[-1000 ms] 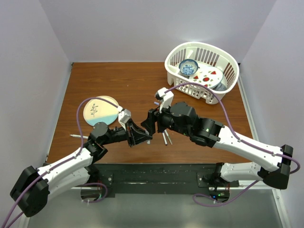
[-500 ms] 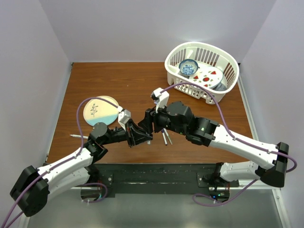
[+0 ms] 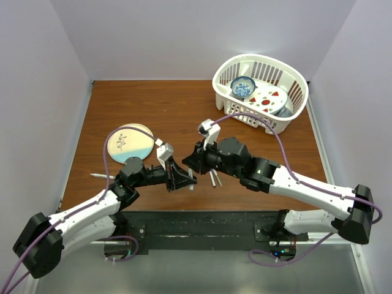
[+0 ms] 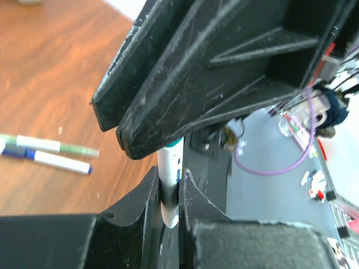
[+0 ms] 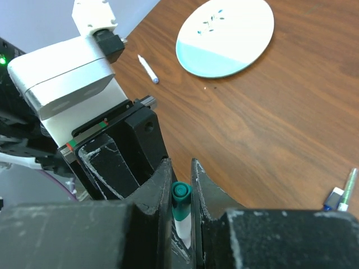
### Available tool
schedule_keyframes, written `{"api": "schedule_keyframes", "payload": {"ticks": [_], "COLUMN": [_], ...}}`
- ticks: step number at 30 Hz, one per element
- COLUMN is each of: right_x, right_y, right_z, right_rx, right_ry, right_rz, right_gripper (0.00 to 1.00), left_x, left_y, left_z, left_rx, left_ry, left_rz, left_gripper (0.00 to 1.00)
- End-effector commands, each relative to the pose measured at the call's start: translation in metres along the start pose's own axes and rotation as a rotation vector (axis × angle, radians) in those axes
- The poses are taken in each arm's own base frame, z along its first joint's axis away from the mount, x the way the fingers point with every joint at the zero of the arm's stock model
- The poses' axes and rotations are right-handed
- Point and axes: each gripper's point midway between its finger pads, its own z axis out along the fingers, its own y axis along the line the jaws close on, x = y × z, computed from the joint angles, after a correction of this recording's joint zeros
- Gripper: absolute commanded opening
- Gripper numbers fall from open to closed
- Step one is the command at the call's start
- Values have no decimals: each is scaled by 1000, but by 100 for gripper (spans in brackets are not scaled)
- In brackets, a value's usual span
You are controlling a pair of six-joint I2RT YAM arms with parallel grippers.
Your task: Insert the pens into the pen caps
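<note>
Setting: brown wooden desk [image 3: 171, 104] enclosed by pale lavender walls [image 3: 202, 37].

Far right corner: white basket [image 3: 260, 58] holding patterned dishes [image 3: 243, 87].

Left side: round plate [image 3: 128, 143], cream over pale blue, lying flat.

Left arm [image 3: 86, 211]: reaches to the near centre of the desk. The left jaws are narrow, clamped on a white pen [image 4: 168, 168].

Right arm [image 3: 306, 187]: reaches in from the right. The right jaws are narrow, closed around a teal-green cap [image 5: 180, 199] seated on the end of that same pen. The two sets of jaws meet tip to tip.

Loose items:
- two loose pens [image 3: 214, 178], side by side on the desk just beside the meeting jaws; one shows green, the other blue.
- single pen [image 3: 101, 176], alone near the desk's left edge, well apart from the others.
</note>
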Motion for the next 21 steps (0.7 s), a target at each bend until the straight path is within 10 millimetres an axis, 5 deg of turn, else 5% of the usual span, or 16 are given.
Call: {"api": "schedule_keyframes", "payload": {"ticks": [1, 5, 11, 17, 21], "right_x": [76, 105, 143, 175, 175], "right_y": [0, -12, 2, 13, 23], "right_z": [2, -1, -2, -7, -8], "right_rx": [-62, -34, -116, -216, -263], "right_ry": [206, 280, 359, 415, 418], "right_rz": [39, 47, 126, 216, 221], "right_gripper": [0, 0, 0, 0, 0], "left_x": [-74, -94, -106, -126, -143], "left_y": [-9, 0, 20, 8, -11], "left_z": [12, 18, 9, -1, -5], "left_rx": [-30, -93, -157, -143, -100], "left_ry": [-163, -169, -218, -269, -308], "left_rz": [159, 188, 200, 250, 317], "left_gripper": [0, 0, 0, 0, 0]}}
